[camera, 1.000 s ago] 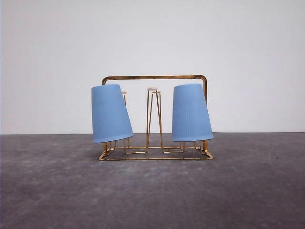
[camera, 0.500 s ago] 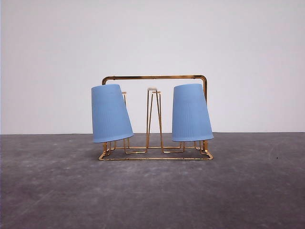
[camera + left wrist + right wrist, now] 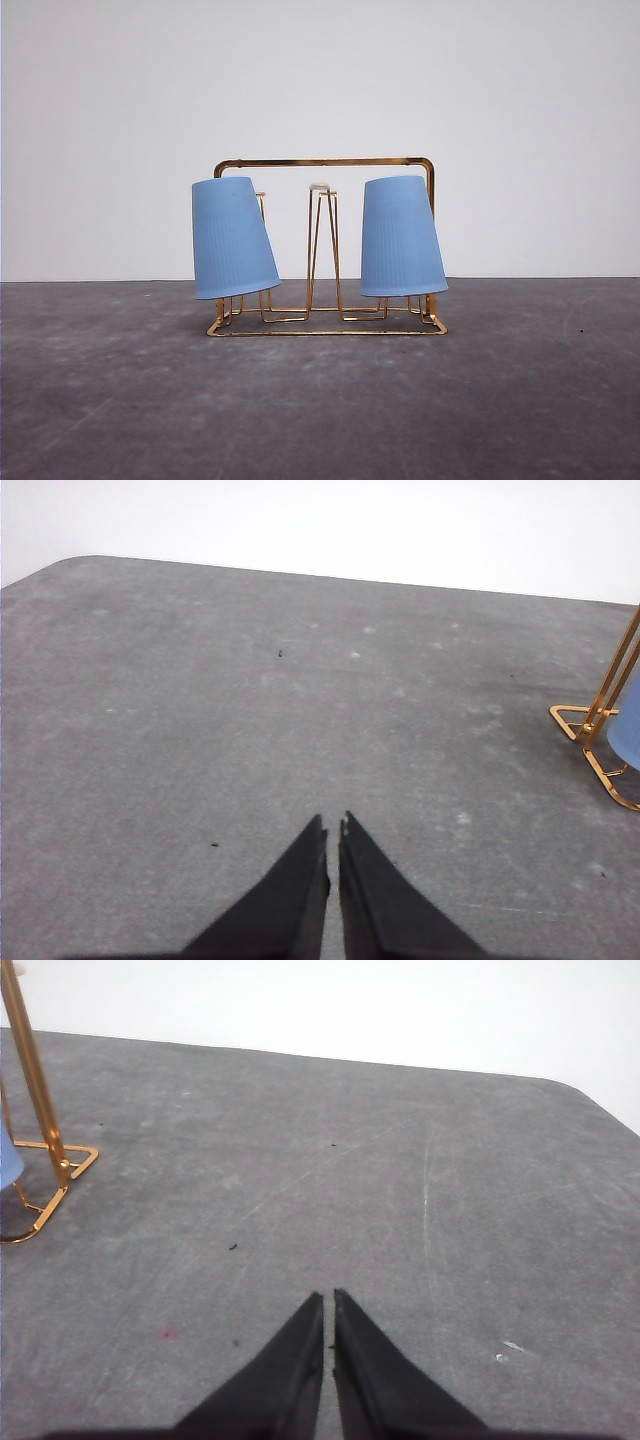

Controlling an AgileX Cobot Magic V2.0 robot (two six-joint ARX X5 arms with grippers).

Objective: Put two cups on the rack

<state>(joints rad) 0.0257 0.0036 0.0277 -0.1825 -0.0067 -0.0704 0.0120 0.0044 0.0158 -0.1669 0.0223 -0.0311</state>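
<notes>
Outer pegs hidden inside cups (image 3: 233, 240) — rack (image 3: 597, 742) cut by frame edge.

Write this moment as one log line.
left cup: on rack | right cup: on rack | left tool: shut | right tool: shut

Both cups (image 3: 233, 240) (image 3: 401, 238) look like matt, finely ribbed light blue plastic; the rack (image 3: 340, 316) is shiny gold wire; the counter (image 3: 320, 410) is rough, mottled grey.
</notes>
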